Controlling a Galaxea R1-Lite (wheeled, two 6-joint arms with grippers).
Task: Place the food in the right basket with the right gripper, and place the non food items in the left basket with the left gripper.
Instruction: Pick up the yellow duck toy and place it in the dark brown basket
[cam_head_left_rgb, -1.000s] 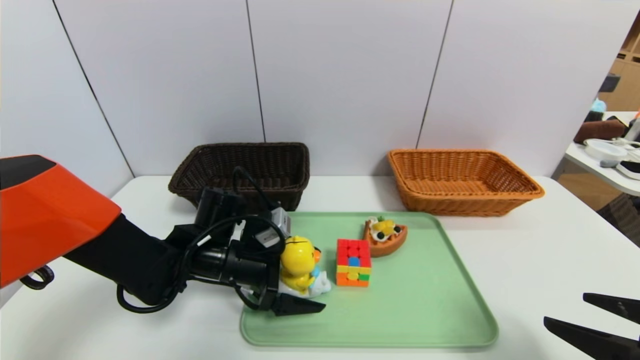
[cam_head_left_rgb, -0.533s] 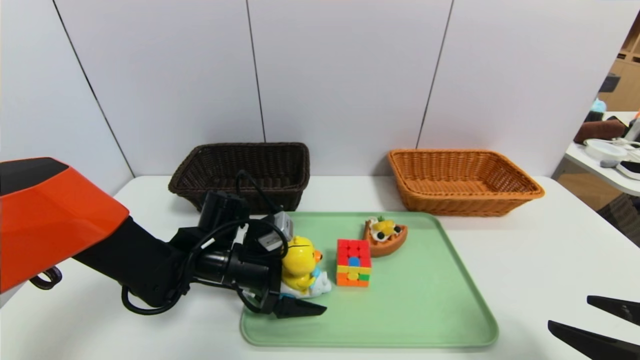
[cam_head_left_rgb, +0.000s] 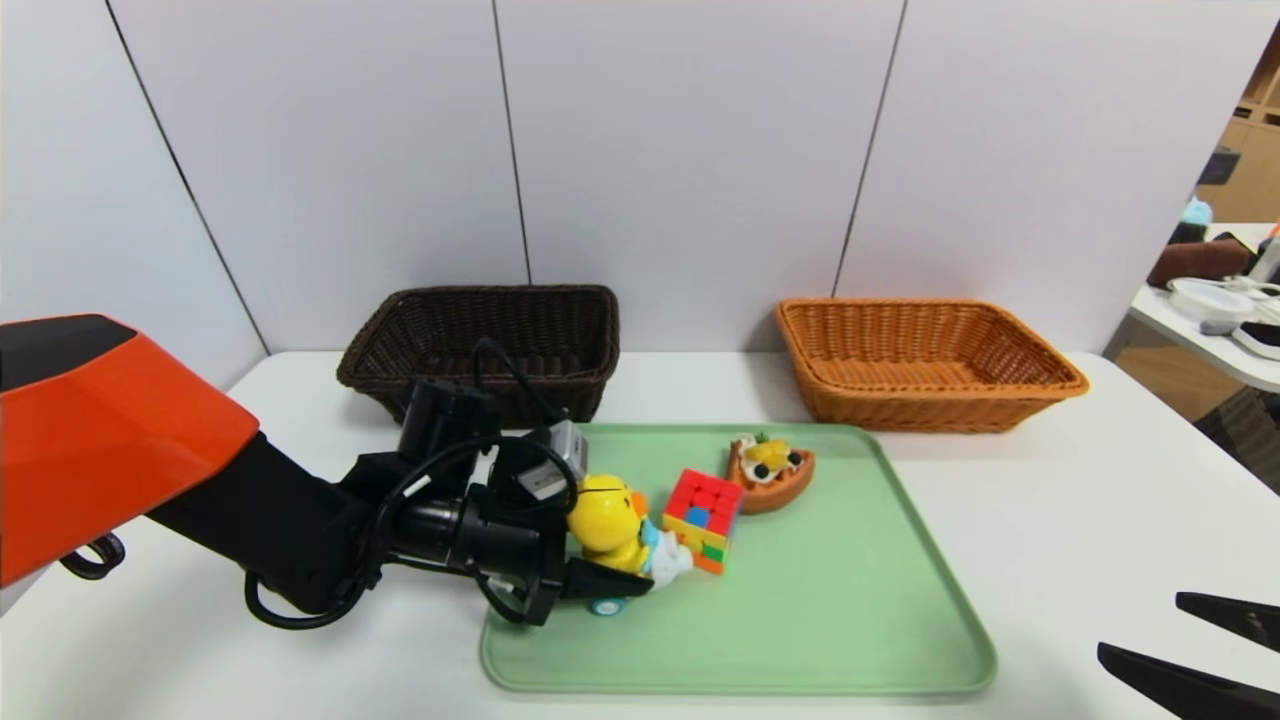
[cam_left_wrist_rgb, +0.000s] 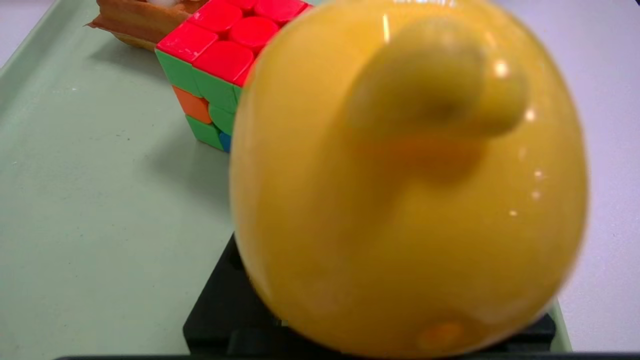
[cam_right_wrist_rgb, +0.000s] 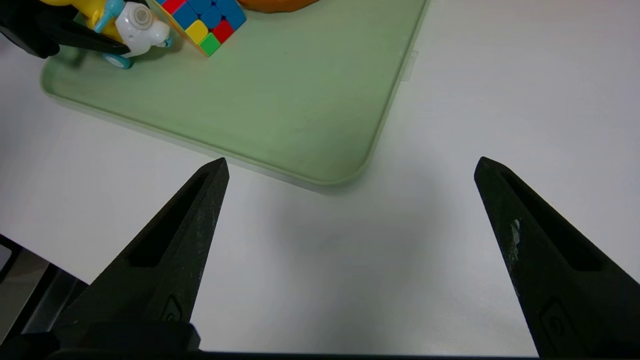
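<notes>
The right tool (cam_right_wrist_rgb: 350, 165) hangs spread apart over bare surface (cam_head_left_rgb: 1100, 520) beside the tray's (cam_head_left_rgb: 850, 620) near right corner. At the tray's left edge, the left tool (cam_head_left_rgb: 600, 585) is now clamped on the duck (cam_head_left_rgb: 610, 525), which has tipped against the cube (cam_head_left_rgb: 703, 520), now tilted. The pastry (cam_head_left_rgb: 770, 472) lies behind; both baskets (cam_head_left_rgb: 480, 335) (cam_head_left_rgb: 930, 365) stand farthest.

an orange shell covers the black left arm (cam_head_left_rgb: 280, 535), looped black cables run along it, and the fingers (cam_right_wrist_rgb: 165, 260) are black, pointed wedges.
</notes>
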